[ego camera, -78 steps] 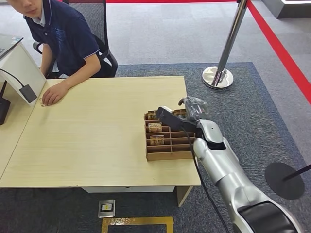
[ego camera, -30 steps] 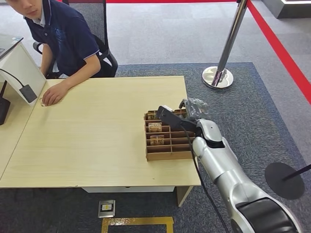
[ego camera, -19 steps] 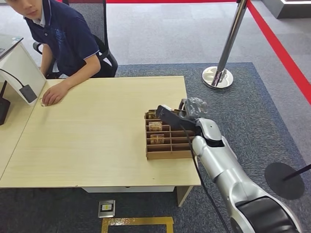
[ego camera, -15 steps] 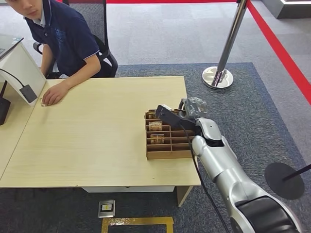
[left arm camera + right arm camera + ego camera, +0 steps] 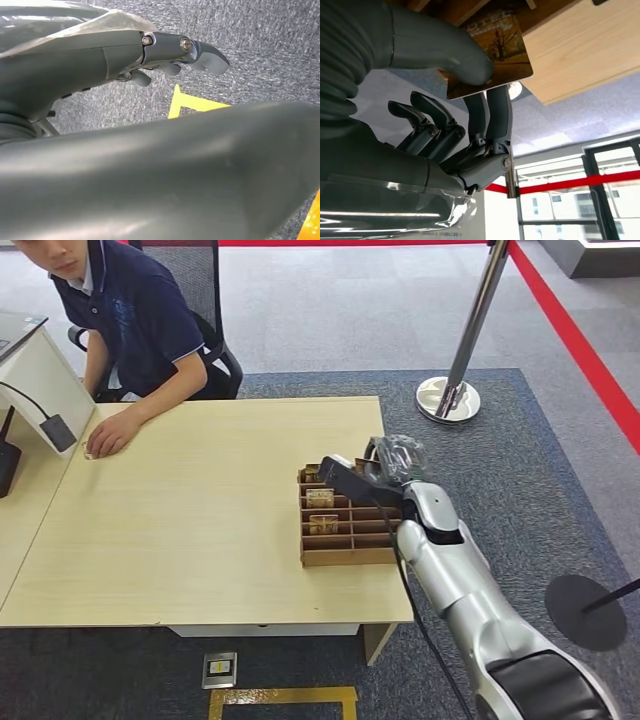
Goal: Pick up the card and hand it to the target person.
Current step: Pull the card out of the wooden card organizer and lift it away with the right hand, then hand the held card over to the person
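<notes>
Our right hand (image 5: 389, 462) over tray (image 5: 343, 555) on surface (image 5: 189, 530); right wrist view reveals fingers (image 5: 497, 115) and thumb pinching card (image 5: 497, 47). Left hand (image 5: 113, 50) holds nothing.

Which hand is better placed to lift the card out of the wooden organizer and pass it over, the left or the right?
The right. The right hand already pinches the card at the organizer's far end. The left hand hangs over the carpet floor, holding nothing.

one person (image 5: 128, 315), one organizer (image 5: 343, 530), several cards (image 5: 323, 524)
</notes>
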`<act>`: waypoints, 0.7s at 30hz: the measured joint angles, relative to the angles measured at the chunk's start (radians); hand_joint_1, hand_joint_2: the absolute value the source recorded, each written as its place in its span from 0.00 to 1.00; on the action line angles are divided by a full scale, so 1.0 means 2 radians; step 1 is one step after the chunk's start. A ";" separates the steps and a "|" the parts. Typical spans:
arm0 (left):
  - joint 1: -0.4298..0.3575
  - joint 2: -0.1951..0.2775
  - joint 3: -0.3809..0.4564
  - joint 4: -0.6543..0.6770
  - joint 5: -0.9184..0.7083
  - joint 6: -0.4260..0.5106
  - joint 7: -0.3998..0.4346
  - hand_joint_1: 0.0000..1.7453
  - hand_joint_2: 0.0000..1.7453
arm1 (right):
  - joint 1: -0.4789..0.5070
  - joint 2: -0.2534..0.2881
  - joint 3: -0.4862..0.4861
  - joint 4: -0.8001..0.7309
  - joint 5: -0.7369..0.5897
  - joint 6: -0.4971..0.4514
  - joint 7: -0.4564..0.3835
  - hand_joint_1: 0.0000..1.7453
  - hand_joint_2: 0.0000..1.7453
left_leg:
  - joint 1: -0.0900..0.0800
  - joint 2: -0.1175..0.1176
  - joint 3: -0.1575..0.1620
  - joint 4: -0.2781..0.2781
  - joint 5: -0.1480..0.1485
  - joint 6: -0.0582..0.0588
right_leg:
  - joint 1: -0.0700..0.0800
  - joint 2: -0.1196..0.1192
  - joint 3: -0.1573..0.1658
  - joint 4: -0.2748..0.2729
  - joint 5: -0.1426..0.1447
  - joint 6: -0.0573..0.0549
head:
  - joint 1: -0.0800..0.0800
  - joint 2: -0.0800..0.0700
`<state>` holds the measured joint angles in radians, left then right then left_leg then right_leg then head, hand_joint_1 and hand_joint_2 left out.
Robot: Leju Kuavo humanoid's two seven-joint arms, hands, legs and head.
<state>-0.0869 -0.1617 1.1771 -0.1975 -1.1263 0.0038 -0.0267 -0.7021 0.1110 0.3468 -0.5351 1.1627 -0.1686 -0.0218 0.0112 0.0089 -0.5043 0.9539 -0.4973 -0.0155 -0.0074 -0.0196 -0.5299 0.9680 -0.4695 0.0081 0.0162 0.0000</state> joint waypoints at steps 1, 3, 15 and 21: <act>0.000 0.000 0.001 0.000 0.001 0.000 0.000 0.00 0.00 | 0.007 -0.002 0.000 -0.020 -0.001 0.005 -0.002 1.00 1.00 | 0.000 0.000 0.000 0.000 0.000 0.000 | 0.000 0.000 0.000 0.000 0.000 0.000 | 0.000 0.000; 0.000 0.000 0.002 0.000 0.002 0.001 0.000 0.00 0.00 | 0.024 -0.006 0.002 -0.067 -0.002 0.021 -0.003 1.00 1.00 | 0.000 0.000 0.000 0.000 0.000 0.000 | 0.000 0.000 0.000 0.000 0.000 0.000 | 0.000 0.000; 0.000 0.000 0.005 0.000 -0.015 -0.006 -0.021 0.00 0.00 | 0.058 -0.021 0.049 -0.299 -0.034 0.069 -0.011 1.00 1.00 | 0.000 0.000 -0.001 0.000 0.000 0.000 | 0.000 0.000 -0.001 0.000 0.000 0.000 | 0.000 0.000; -0.002 0.000 0.005 0.000 -0.019 -0.008 -0.020 0.00 0.00 | 0.002 0.010 0.074 -0.260 -0.050 0.053 -0.031 1.00 1.00 | 0.000 0.000 0.000 0.000 0.000 0.000 | 0.000 0.000 -0.001 0.001 0.000 0.000 | 0.000 0.000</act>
<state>-0.0902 -0.1622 1.1865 -0.1972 -1.1644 -0.0125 -0.0667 -0.6986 0.1312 0.4942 -1.0553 1.0634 -0.0630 -0.0833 0.0113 0.0095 -0.5051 0.9538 -0.4965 -0.0164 -0.0075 -0.0196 -0.5312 0.9695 -0.4691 0.0076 0.0162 0.0000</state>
